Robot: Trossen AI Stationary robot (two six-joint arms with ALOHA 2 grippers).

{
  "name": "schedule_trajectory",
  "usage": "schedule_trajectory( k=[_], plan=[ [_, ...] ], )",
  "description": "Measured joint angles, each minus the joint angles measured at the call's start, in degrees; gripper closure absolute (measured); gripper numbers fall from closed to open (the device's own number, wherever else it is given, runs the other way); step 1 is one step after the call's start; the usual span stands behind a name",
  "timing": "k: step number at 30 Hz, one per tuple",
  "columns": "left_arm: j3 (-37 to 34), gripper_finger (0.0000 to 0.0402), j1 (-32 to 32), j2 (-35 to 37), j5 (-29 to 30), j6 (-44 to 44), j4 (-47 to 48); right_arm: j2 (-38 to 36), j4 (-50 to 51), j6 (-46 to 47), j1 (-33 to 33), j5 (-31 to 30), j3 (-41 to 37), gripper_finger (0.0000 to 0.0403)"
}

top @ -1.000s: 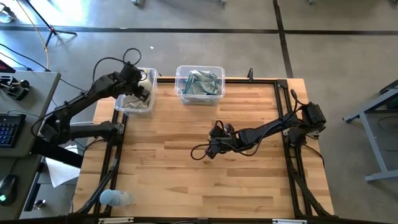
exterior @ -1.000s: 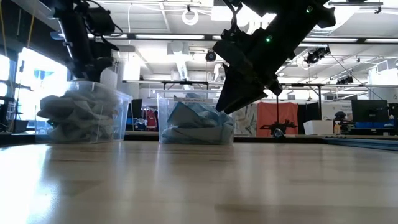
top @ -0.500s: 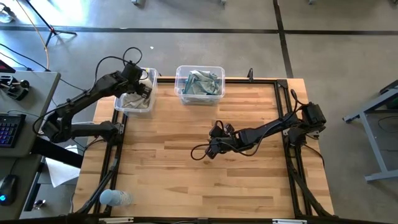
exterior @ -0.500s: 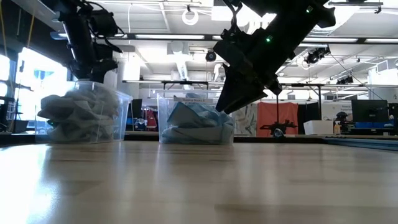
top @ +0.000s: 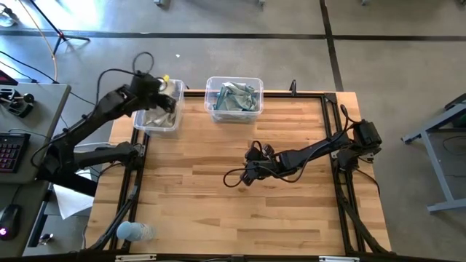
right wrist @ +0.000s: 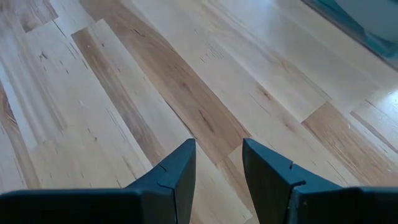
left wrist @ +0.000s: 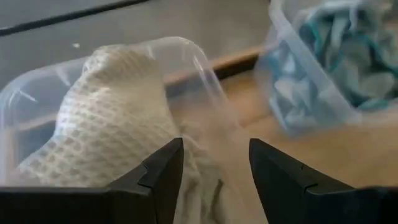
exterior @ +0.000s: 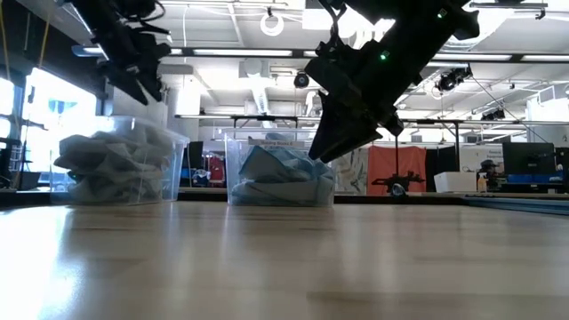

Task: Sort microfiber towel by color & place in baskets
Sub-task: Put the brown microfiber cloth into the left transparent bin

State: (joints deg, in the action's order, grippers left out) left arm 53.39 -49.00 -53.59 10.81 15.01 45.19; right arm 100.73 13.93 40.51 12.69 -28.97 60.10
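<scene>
— What's in the baskets on your feed?

— I see two clear tubs at the far edge of the table point(top: 218, 189). The left basket point(top: 157, 109) holds the beige-grey towels point(exterior: 116, 164), piled up to about its rim. The right basket point(top: 234, 100) holds the teal-blue towels point(top: 234, 97), bunched in a heap. In my high view no cloth lies on the bare wood.

— And your grippers?

— My left gripper point(left wrist: 211, 168) hangs above the left basket, fingers spread with nothing between them; through its wrist camera I look past them onto the waffle-textured beige cloth and the tub's far wall, with the teal tub just beside it. My right gripper point(right wrist: 217, 168) sits low over the middle of the table, well apart from both tubs, fingers apart a little, gripping nothing, only wood planks under it.

— Anything in the way?

— In the low view my right arm point(exterior: 373, 62) crosses in front of the teal basket's upper corner. A desk with a keyboard point(top: 9, 149) stands off the table's left side, and a pale round object point(top: 135, 231) lies at the table's near left corner; I can't tell what it is.
</scene>
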Motion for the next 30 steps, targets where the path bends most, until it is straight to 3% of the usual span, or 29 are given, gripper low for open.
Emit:
schedule_trajectory(
  k=[1,4,8,11,17,20,25,27,30],
  plan=[
    [0.2,0.0231,0.1,-0.1,0.5,0.0,0.8,0.0,-0.1,0.0,0.0,0.0,0.0,0.0276],
    [0.9,0.0231,0.1,0.3,10.8,3.1,1.6,0.0,-0.1,0.1,0.0,0.0,0.0,0.0276],
    [0.7,0.0231,0.5,0.4,2.7,-3.1,1.7,0.0,0.0,0.6,0.0,0.0,0.0,0.0276],
    [0.8,0.0231,0.9,0.4,1.8,-9.5,1.3,0.0,-0.1,0.6,0.0,0.0,0.0,0.0276],
    [0.8,0.0231,1.4,-1.8,17.2,-17.8,1.7,0.0,-0.1,0.6,-0.2,0.0,0.0,0.0276],
    [0.7,0.0231,2.0,-4.3,20.8,-20.1,4.3,0.0,-0.1,0.6,-0.2,0.0,0.0,0.0276],
    [0.7,0.0231,4.8,-10.7,31.3,-16.3,8.7,0.0,-0.9,0.4,-0.2,0.0,0.0,0.0276],
    [0.7,0.0231,5.0,-13.6,31.0,-14.6,9.7,0.0,-0.9,0.0,-0.2,0.0,0.0,0.0276],
    [0.7,0.0231,4.9,-17.9,24.4,-12.8,11.1,0.0,-1.0,0.0,-0.2,0.0,0.0,0.0276]
  ],
)
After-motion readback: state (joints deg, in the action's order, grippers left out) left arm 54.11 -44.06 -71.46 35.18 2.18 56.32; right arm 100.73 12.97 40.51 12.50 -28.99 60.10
